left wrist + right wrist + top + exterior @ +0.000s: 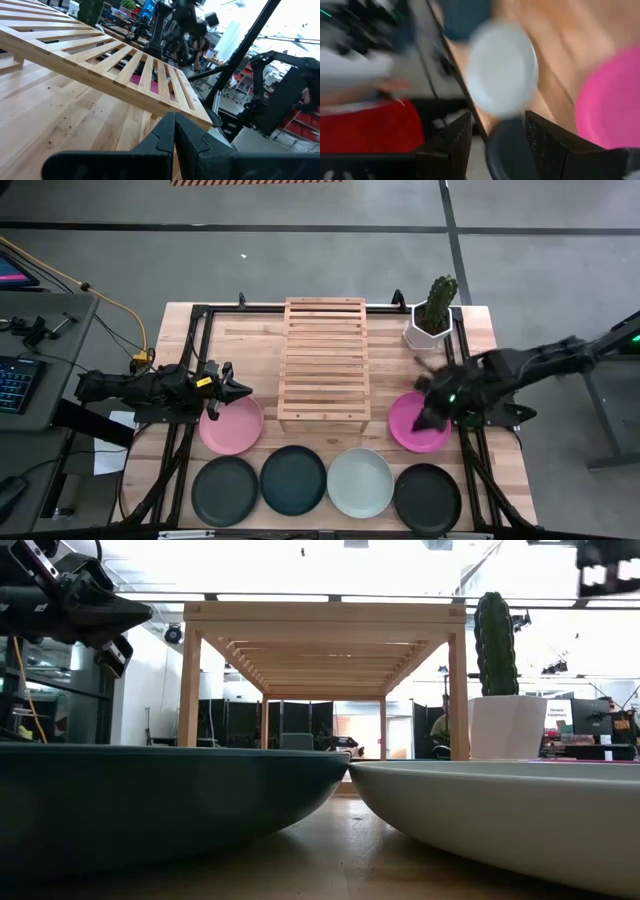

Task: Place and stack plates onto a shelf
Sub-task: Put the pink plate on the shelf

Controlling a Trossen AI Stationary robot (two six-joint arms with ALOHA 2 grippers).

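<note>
The slatted wooden shelf [323, 365] stands on its short legs at the table's middle. One pink plate [231, 425] lies flat to its left and another pink plate [418, 422] to its right. Along the near edge lie a dark plate [225, 490], a second dark plate [293, 480], the mint-white plate [360, 482] and a third dark plate [427, 498]. My left gripper [238, 391] is shut and hovers over the left pink plate's far rim, pointing at the shelf [125, 65]. My right gripper [497, 137] is open above the right pink plate [610, 100], with nothing between its fingers.
A cactus in a white pot [432, 315] stands at the far right corner, just beyond the right pink plate. Black frame rails [185, 430] run along both table sides. A desk with a keyboard [18, 380] sits left of the table.
</note>
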